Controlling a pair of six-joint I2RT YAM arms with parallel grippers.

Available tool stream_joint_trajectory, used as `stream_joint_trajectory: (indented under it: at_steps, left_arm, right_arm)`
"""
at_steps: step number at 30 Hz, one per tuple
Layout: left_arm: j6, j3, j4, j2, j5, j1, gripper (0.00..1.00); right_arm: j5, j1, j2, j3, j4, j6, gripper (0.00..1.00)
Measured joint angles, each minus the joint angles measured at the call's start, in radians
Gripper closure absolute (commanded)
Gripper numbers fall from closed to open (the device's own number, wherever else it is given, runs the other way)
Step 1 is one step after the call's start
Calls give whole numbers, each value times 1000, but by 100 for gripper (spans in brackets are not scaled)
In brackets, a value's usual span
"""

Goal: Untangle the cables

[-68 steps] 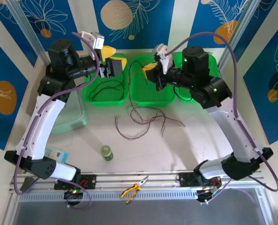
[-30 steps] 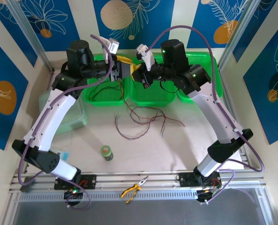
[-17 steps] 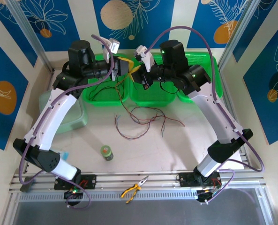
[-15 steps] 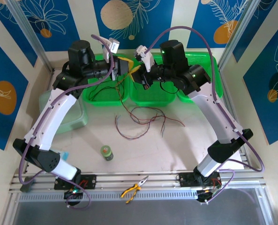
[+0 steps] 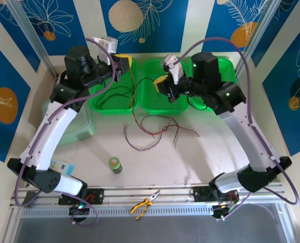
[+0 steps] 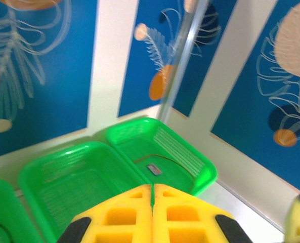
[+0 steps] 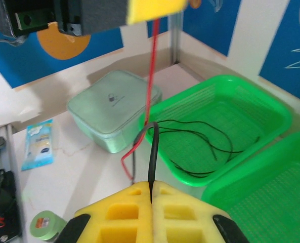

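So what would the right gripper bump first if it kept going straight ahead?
Probably the right gripper would hit the green basket of black cables first. The left gripper hangs higher up, though depth is unclear.

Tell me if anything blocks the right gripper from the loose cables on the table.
Nothing solid. The right gripper, shut on a black cable, hangs over the middle basket; the loose cables lie on open table before it. Only a red cable hanging from the left gripper crosses ahead.
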Motion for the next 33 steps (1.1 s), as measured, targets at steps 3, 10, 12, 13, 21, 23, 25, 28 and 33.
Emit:
stream_joint_trajectory:
  at_steps: [3, 10, 12, 13, 21, 23, 25, 28, 33]
  left_arm:
    - [16, -31, 8, -39, -85, 9, 100]
    - [48, -56, -13, -76, -188, 104, 100]
    - [55, -56, -32, -78, -199, 146, 100]
    - [60, -56, -43, -78, -203, 172, 100]
    - [58, -62, -92, -78, -177, 355, 100]
    - [58, -62, -101, -78, -168, 388, 100]
    - [59, -62, -107, -78, -160, 417, 100]
    - [59, -62, -116, -78, -157, 483, 100]
    - [34, -64, -129, -81, -136, 628, 100]
  right_arm:
    - [51, -24, -72, -70, 48, 7, 100]
    - [256, -101, -164, -128, 132, 48, 100]
    - [300, -146, -174, -128, 153, 65, 100]
    - [322, -177, -180, -128, 161, 77, 100]
    - [370, -414, -215, -129, 186, 133, 100]
    - [367, -469, -220, -129, 186, 140, 100]
    - [364, -521, -225, -129, 186, 148, 100]
    - [362, -596, -234, -129, 186, 161, 100]
    - [340, -723, -249, -126, 185, 182, 100]
